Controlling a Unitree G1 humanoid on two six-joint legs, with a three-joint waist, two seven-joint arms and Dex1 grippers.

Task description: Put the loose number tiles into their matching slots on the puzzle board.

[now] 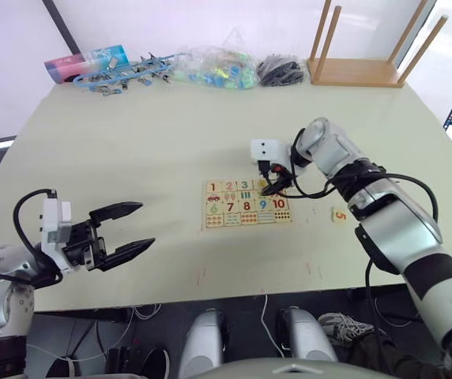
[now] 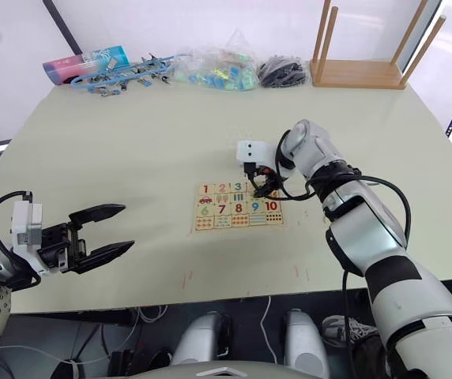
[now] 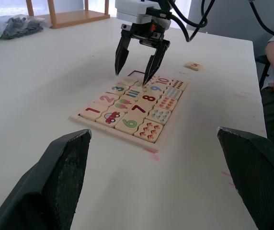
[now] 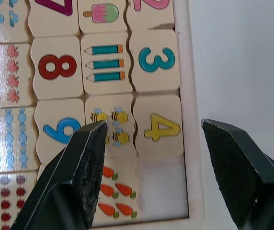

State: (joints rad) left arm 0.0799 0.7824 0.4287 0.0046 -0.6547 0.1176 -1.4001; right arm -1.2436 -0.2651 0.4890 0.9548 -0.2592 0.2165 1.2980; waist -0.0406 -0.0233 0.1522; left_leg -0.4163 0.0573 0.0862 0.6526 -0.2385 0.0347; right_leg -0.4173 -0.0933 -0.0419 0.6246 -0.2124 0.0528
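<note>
Tiles 1 to 4 were seated in the puzzle board (image 1: 246,204). Right gripper (image 3: 136,76) was poised over tile 4 (image 4: 160,126), fingers released, empty. Tile 5 (image 1: 339,214) lay on the desk (image 1: 131,142) nearby; fetching it was judged next. Left gripper (image 1: 127,230) was spread, idle.

One board (image 1: 246,204) lies on one table (image 1: 131,150) with four small tiles, 1 to 4, seated in its slot row (image 4: 158,96), one slot (image 4: 162,184) open, one loose tile (image 1: 339,214) marked 5 off the board, and two grippers (image 1: 127,229) (image 3: 138,60) in view.
</note>
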